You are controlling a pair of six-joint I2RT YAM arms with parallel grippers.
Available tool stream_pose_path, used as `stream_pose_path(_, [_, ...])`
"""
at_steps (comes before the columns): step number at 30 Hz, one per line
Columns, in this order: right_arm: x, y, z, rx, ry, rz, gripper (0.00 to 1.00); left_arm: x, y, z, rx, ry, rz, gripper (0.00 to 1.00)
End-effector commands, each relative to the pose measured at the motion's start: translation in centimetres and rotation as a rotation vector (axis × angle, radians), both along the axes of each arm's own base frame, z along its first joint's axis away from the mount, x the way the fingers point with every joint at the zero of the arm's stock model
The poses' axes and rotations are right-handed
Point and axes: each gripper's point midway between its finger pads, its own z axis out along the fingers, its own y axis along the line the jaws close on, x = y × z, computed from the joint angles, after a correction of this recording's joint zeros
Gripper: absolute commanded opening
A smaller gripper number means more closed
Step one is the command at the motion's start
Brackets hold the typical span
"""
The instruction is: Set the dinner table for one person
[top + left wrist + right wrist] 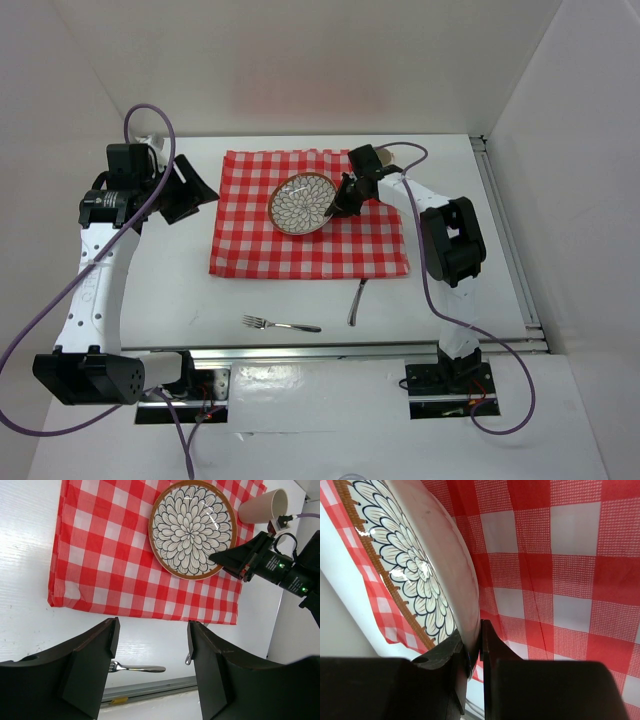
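The right gripper point(345, 197) is clamped on the right-hand rim of a flower-patterned plate point(302, 203). In its own wrist view the two fingers point(451, 652) pinch the plate's edge between them, with the white underside turned toward the camera. The plate sits over the upper middle of a red-and-white checked cloth point(310, 252), and whether its far side touches the cloth cannot be told. The cloth lies on the table point(180, 285), a plain white slab that fills the floor of the walled space in front of both arm bases. The table's long axis runs left to right across the top view, and its near edge meets the metal rail by the bases. The left gripper point(188, 190) hangs over the bare table just left of the cloth with its jaws wide apart and nothing between them. A fork point(281, 324) lies on the table near the front, lengthwise left to right with its tines to the left. A second piece of cutlery point(356, 302) lies just off the cloth's near edge, pointing roughly front to back. A pale cup point(262, 505) stands upright by the cloth's far right corner.
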Motion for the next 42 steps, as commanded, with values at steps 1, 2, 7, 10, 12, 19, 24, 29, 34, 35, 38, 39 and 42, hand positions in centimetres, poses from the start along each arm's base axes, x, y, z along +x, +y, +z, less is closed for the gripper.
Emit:
stream_pose_path(1, [1.9, 1.8, 8.0, 0.179, -0.19, 0.027, 0.0, 0.5, -0.4, 1.6, 0.006, -0.073, -0.038, 0.73])
stream_pose_path(2, [1.8, 1.8, 7.7, 0.178, -0.187, 0.027, 0.0, 0.5, -0.4, 1.6, 0.006, -0.073, -0.038, 0.73])
stream_pose_path(7, [1.2, 1.3, 6.1, 0.16, -0.15, 0.011, 0.0, 0.7, -0.3, 1.2, 0.011, -0.063, -0.03, 0.73])
stream_pose_path(10, [1.0, 0.8, 5.0, 0.136, -0.139, -0.019, 0.0, 0.7, -0.3, 1.2, 0.011, -0.063, -0.03, 0.73])
stream_pose_path(12, [0.8, 0.5, 4.5, 0.124, -0.131, -0.026, 0.03, 0.7, -0.3, 1.2, 0.011, -0.063, -0.03, 0.73])
stream_pose_path(19, [1.0, -0.4, 4.3, 0.076, -0.158, -0.05, 0.78, 0.1, -1.3, -0.2, 0.015, -0.024, -0.069, 0.74])
stream_pose_path(24, [0.8, -1.7, 5.5, 0.011, -0.177, -0.069, 1.0, -0.9, -1.8, -5.1, 0.052, 0.097, -0.049, 0.74])
stream_pose_path(29, [-0.2, -3.9, 8.9, -0.106, -0.269, -0.101, 1.0, -3.3, -2.9, -9.9, 0.093, 0.234, -0.02, 0.73])
stream_pose_path(34, [-3.3, -6.8, 13.5, -0.154, -0.357, -0.133, 1.0, -7.8, -7.1, -13.7, 0.104, 0.362, -0.113, 0.69])
stream_pose_path(35, [-3.8, -7.3, 14.0, -0.165, -0.377, -0.139, 1.0, -9.1, -7.5, -15.0, 0.109, 0.415, -0.094, 0.68])
stream_pose_path(38, [-6.4, -7.8, 15.7, -0.143, -0.432, -0.076, 1.0, -12.4, -10.2, -16.6, 0.118, 0.487, -0.106, 0.65])
stream_pose_path(39, [-7.5, -7.4, 15.1, -0.135, -0.44, -0.027, 0.96, -13.1, -10.2, -16.8, 0.131, 0.494, -0.083, 0.65])
stream_pose_path(42, [-11.2, -4.8, 15.5, -0.117, -0.518, 0.18, 0.93, -14.2, -10.3, -16.9, 0.126, 0.513, -0.018, 0.65])
